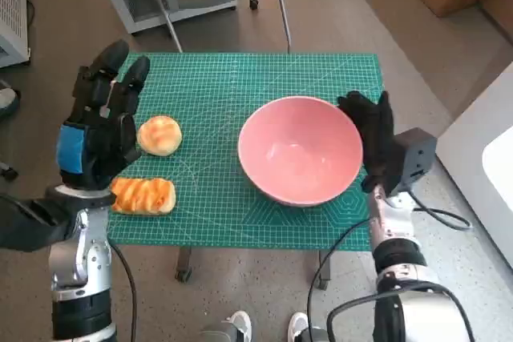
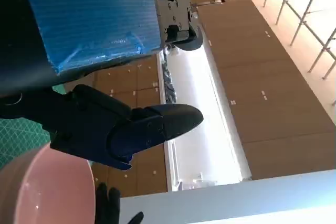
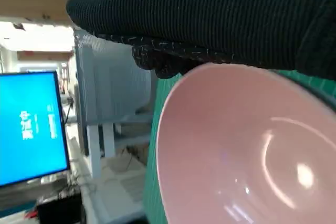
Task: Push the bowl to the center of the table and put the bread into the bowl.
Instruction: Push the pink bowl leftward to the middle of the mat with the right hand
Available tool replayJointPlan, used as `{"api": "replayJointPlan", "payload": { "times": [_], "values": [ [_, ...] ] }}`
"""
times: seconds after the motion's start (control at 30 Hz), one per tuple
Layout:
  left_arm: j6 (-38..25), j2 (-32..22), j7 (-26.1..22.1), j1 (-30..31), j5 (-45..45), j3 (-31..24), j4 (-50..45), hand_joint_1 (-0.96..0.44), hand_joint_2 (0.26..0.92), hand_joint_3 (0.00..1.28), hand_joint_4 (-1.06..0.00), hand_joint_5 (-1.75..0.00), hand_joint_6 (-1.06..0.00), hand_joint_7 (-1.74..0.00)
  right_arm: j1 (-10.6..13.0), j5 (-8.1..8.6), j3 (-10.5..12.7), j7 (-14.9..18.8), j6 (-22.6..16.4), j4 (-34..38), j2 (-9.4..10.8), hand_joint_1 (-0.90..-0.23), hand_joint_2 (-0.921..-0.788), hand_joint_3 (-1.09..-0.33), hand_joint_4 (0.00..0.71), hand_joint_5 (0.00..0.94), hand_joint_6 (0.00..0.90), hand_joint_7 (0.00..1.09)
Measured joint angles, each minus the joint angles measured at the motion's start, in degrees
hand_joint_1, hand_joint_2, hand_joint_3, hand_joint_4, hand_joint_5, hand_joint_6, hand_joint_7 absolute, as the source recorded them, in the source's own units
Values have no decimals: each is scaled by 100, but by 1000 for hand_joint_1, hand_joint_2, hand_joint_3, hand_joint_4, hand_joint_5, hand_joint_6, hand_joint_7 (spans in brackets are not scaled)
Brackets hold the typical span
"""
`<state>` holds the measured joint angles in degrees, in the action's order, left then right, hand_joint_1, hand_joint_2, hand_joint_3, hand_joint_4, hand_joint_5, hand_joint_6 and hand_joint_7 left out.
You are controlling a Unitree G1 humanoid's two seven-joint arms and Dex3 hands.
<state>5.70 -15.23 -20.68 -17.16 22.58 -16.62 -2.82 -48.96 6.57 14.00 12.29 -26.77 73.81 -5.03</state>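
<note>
Head view: your right hand [image 1: 370, 138] pressed flat against the bowl [image 1: 300, 150], fingers apart | left hand [image 1: 103, 122] hovered empty, fingers spread, above the bread [image 1: 143, 195] on the bench [image 1: 240, 78].

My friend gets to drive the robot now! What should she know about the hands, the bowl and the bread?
Left hand: raised over the table's left side, fingers spread, holding nothing.
Right hand: flat against the pink bowl's right side, not gripping it.
The bowl is empty and sits right of the middle of the green mat.
Round bun and twisted bread lie on the left, near the left hand.
Done: the right hand is at the bowl.
Left: push the bowl a bit further toward the centre, then put the bread in.
</note>
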Motion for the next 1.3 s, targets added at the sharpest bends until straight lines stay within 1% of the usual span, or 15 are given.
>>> {"api": "replayJointPlan", "payload": {
  "times": [0.13,0.37,0.5,0.73,0.93,1.07,1.1,1.3],
  "values": [
    [24,0,21,19,-18,0,-1,-713,921,608,-12,-295,1,-596,-96,8,49,41,76,0,159,-560,-921,-661,222,4,322,5],
    [64,0,72,72,-21,-2,-10,-713,921,607,-17,-284,1,-596,-330,11,100,100,171,-2,338,-566,-921,-660,230,6,325,7],
    [79,0,104,85,-22,-4,-16,-715,921,607,-20,-279,1,-607,-430,7,125,156,190,-2,418,-556,-921,-660,229,5,326,7],
    [86,0,162,124,-25,-5,-45,-715,921,606,-25,-271,1,-613,-497,-28,81,171,192,0,507,-529,-921,-664,229,4,323,7],
    [97,1,204,197,-30,-3,-86,-716,921,606,-27,-265,1,-614,-562,-57,29,170,189,0,509,-527,-921,-669,229,3,323,7],
    [97,1,216,243,-30,-4,-108,-717,921,607,-29,-260,1,-620,-620,-50,37,197,158,-4,481,-527,-921,-670,230,3,324,7],
    [97,1,220,253,-30,-4,-116,-717,921,608,-30,-258,1,-626,-635,-44,43,214,149,-8,470,-536,-921,-669,231,3,324,8],
    [99,1,263,320,-30,-18,-208,-718,921,608,-37,-254,1,-637,-722,23,133,439,25,-107,260,-565,-921,-652,236,5,332,13]
  ]
}}
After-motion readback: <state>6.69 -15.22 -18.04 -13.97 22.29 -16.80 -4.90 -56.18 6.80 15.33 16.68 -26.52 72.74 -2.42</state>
